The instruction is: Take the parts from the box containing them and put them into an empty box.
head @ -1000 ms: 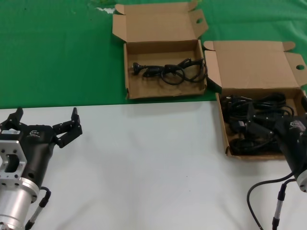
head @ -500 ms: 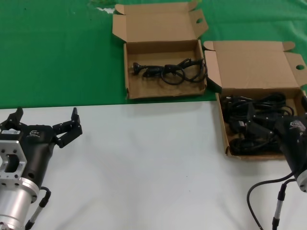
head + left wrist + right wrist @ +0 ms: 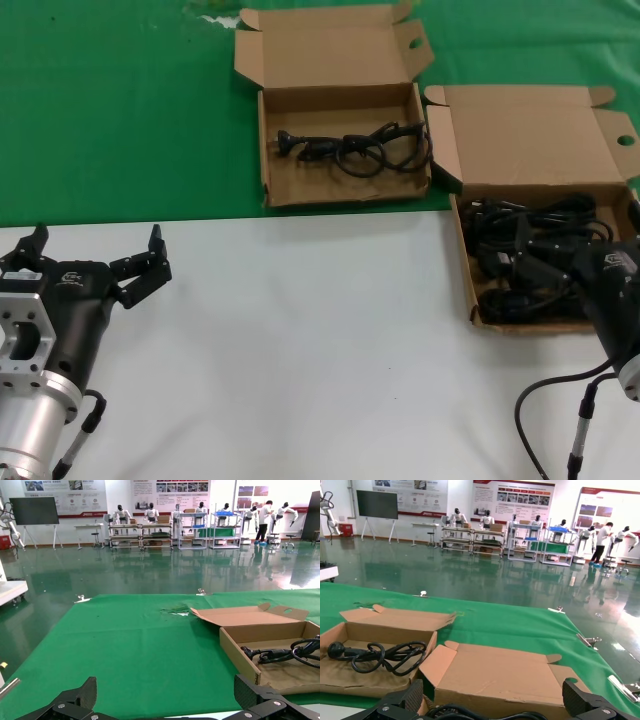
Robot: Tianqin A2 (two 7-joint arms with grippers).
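The wide shallow cardboard box (image 3: 466, 262) lies at the right, lid open, holding several black power cords (image 3: 540, 222). My right gripper (image 3: 527, 272) is open and sits low over those cords; in the right wrist view its fingers (image 3: 413, 696) spread wide with cord loops (image 3: 465, 713) just below them. The squarer box (image 3: 345, 193) stands on the green cloth at the far middle with one black cord (image 3: 350, 148) in it; it also shows in the right wrist view (image 3: 376, 657). My left gripper (image 3: 97, 250) is open and empty at the near left.
The white table (image 3: 300, 340) fills the near half; a green cloth (image 3: 120, 110) covers the far half. Both box lids (image 3: 325, 55) stand open to the far side. In the left wrist view the squarer box's wall (image 3: 240, 655) lies ahead of my left gripper (image 3: 167, 692).
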